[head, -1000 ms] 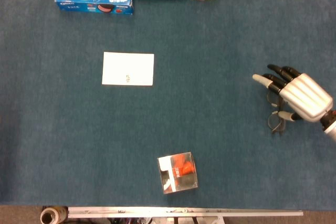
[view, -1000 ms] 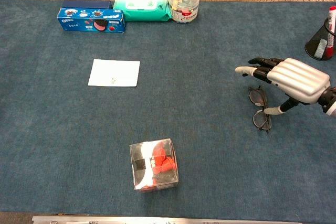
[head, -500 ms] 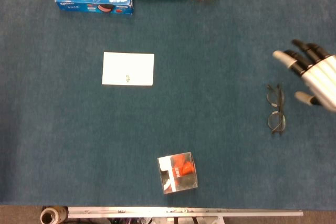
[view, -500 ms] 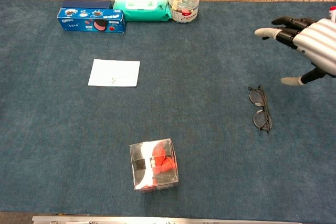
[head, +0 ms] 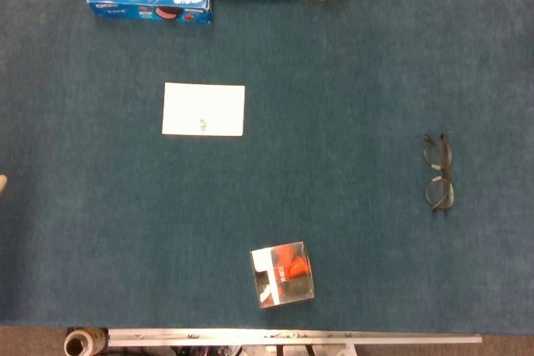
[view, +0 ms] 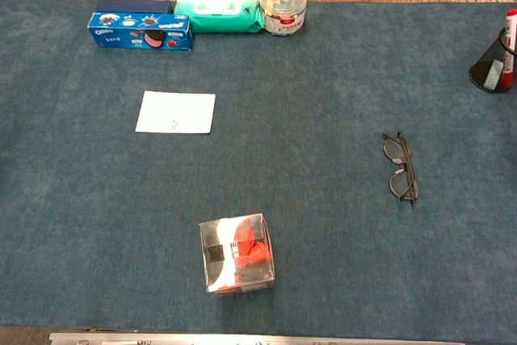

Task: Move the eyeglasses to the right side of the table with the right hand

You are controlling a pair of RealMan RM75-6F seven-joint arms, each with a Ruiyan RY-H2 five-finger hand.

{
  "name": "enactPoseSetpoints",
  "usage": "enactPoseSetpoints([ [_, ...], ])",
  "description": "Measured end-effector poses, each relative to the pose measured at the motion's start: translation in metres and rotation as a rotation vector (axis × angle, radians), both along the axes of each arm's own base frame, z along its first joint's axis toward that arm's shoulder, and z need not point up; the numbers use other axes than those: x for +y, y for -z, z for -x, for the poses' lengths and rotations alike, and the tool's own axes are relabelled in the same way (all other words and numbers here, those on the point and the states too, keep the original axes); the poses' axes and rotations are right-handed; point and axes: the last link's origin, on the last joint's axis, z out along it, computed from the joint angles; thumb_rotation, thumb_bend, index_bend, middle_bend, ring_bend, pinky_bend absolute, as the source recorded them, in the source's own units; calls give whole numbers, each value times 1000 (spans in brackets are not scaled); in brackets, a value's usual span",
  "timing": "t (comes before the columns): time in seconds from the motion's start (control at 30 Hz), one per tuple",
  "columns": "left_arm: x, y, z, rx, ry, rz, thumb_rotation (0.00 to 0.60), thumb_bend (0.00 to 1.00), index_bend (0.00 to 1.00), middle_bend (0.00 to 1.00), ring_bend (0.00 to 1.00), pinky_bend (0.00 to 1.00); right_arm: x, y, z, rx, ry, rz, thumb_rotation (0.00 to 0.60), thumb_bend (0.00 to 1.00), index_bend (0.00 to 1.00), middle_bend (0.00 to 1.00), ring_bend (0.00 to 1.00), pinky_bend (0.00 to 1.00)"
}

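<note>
The dark-framed eyeglasses (head: 438,174) (view: 401,167) lie folded shut on the blue table cloth at the right, lenses lined up front to back. Nothing touches them. My right hand shows in neither view. At the left edge of the head view a small pale tip (head: 2,183) pokes in, perhaps a fingertip of my left hand. How that hand is held cannot be made out.
Along the back stand an Oreo box (view: 140,31), a green wipes pack (view: 220,12) and a round jar (view: 283,7). A white card (view: 176,112) lies left of centre. A clear box with red contents (view: 237,254) sits near the front. A mesh pen holder (view: 494,66) stands far right.
My right hand lifted off the eyeglasses, rose to the right and left both views. The eyeglasses stay where they were. A pale tip has appeared at the head view's left edge.
</note>
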Motion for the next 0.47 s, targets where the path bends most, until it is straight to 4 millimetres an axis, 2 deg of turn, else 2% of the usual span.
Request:
enactPoseSetpoints([
  [0.27,2,1,1,5,-8,-1,600,133,488,383,247,466,18,-9,10,-91,51,63,600,96,180,256,100,223],
  [0.47,6,6,6,11,-31,16,600,133,488,384,247,466,21,-16,20,-182,50,104,600,111,199,256,100,223],
])
